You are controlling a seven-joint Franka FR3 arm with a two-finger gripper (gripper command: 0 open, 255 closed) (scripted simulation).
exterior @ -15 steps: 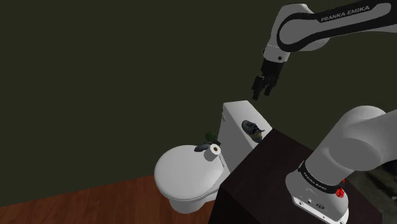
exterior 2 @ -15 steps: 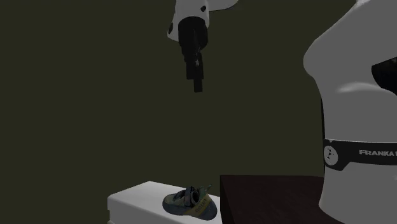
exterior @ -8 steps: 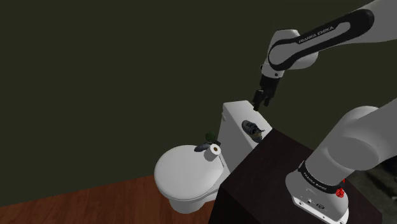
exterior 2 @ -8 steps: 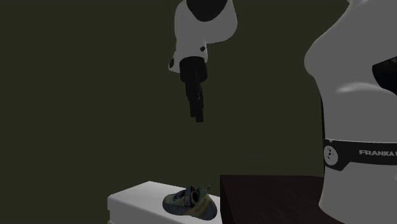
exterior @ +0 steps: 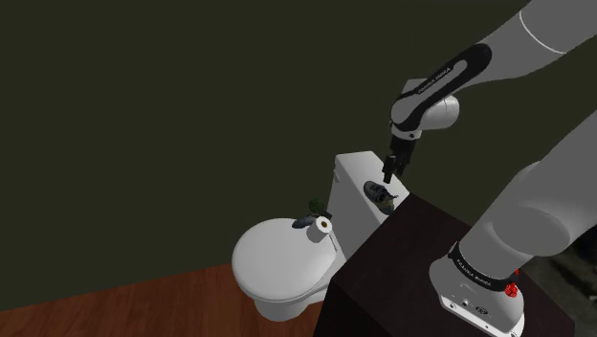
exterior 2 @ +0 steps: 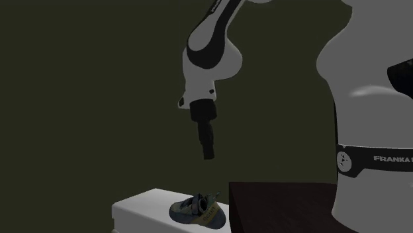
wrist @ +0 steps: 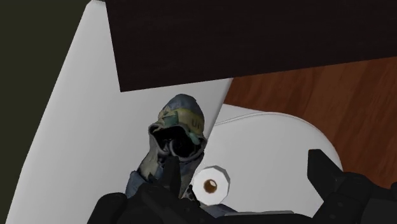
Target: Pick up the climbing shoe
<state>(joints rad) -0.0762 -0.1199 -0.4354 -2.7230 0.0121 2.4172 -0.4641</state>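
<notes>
Up above climbing shoe (exterior 2: 196, 210), tool (exterior 2: 209, 155), fingers (wrist: 170, 175) apart.

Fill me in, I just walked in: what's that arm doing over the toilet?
The robot's gripper hangs above the climbing shoe, which lies on the white toilet tank beside the dark stand. Its fingers stand apart and touch nothing, so the shoe is not yet picked up.

A bathroom in a home: a white toilet (exterior: 277, 258) with its lid down stands on a reddish wooden floor (exterior: 115, 311), its tank (exterior: 352, 172) backs onto a dark olive wall (exterior: 143, 115), and a toilet-paper roll (exterior: 324, 226) sits by the lid
</notes>
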